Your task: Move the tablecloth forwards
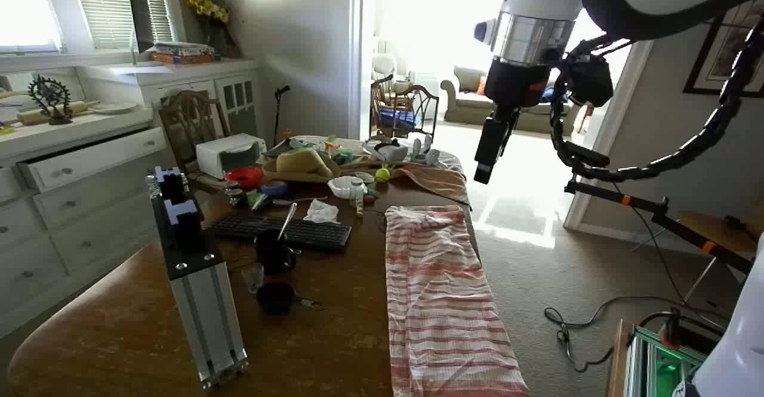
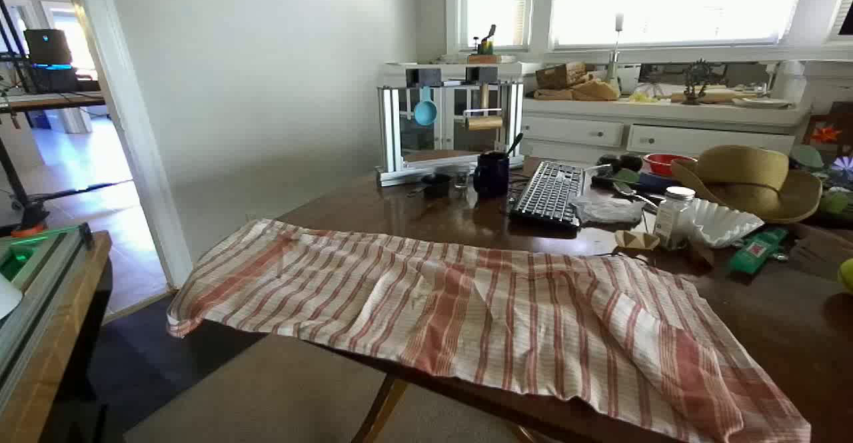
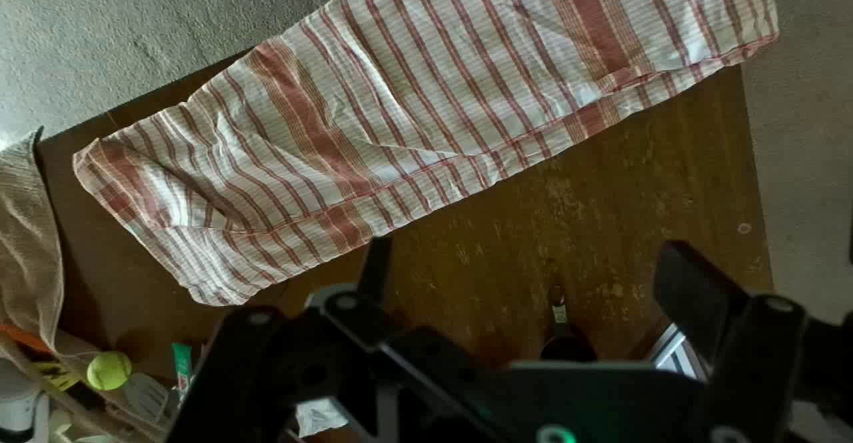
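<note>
The tablecloth, a long red-and-white striped cloth, lies creased along one edge of the wooden table in both exterior views [image 1: 444,301] [image 2: 413,303]. It also shows across the upper part of the wrist view [image 3: 426,116], with a folded strip along its inner side and a raised fold near one end. Part of it overhangs the table edge. My gripper [image 1: 483,173] is high in the air, well above the table and apart from the cloth. In the wrist view my gripper [image 3: 526,256] has its fingers wide apart with nothing between them.
On the table [image 1: 346,337] stand a metal frame [image 1: 209,319], a black mug [image 1: 274,251], a small black measuring cup [image 1: 276,298] and a keyboard [image 1: 283,231]. A brown cloth [image 1: 439,182], a straw hat [image 1: 301,164] and a tennis ball [image 1: 382,175] lie at the far end.
</note>
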Controlling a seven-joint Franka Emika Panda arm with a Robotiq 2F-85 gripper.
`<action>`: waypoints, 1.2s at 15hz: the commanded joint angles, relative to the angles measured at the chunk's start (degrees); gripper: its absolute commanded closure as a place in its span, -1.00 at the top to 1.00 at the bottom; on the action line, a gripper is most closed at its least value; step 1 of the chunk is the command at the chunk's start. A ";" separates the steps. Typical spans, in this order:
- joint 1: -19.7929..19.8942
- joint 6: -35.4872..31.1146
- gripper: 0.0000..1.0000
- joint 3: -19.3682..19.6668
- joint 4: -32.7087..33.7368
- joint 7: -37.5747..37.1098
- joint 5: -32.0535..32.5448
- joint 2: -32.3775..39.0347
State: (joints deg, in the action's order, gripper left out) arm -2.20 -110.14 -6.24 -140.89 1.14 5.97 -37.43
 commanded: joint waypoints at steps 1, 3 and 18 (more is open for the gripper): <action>-0.74 0.23 1.00 0.57 0.17 -0.38 0.41 0.10; -0.74 0.23 1.00 0.57 0.17 -0.38 0.41 0.10; 7.51 -17.09 1.00 -4.54 7.43 -33.92 9.88 28.95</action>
State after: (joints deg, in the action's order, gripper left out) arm 3.34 -126.13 -9.55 -139.14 -22.61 12.15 -18.06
